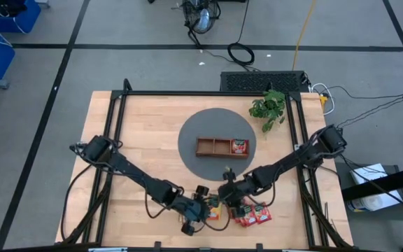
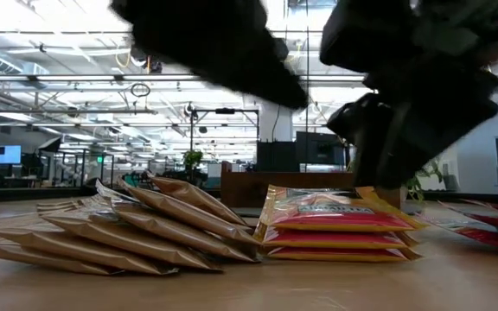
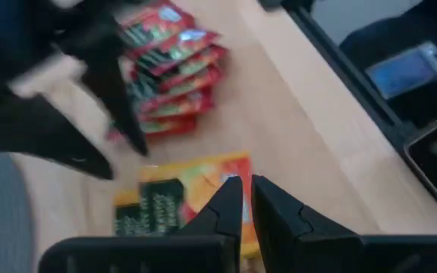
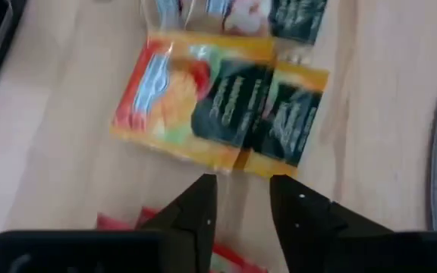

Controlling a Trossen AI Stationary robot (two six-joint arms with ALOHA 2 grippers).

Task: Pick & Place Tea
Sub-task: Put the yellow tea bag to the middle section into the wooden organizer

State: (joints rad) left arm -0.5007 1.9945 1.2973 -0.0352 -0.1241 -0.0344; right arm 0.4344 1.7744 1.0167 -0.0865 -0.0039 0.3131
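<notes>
The tea sachets lie near the table's near edge. An orange stack (image 1: 214, 208) sits between my two grippers, with red ones (image 1: 255, 214) to its right. In the low view a fan of green-and-tan sachets (image 2: 137, 226) leans beside the orange and red stack (image 2: 335, 229). One red sachet (image 1: 240, 146) lies in the right compartment of the wooden tray (image 1: 208, 147). My left gripper (image 3: 246, 199) hovers over the orange sachets (image 3: 180, 193), fingers shut to a thin slit. My right gripper (image 4: 243, 199) is open above the orange sachets (image 4: 218, 106).
The tray rests on a round grey mat (image 1: 187, 150) at the table's middle. A green leafy plant (image 1: 269, 106) stands at the far right. Both arms cross low over the near half of the table, their grippers close together. Bare wood lies to the left (image 1: 138, 133).
</notes>
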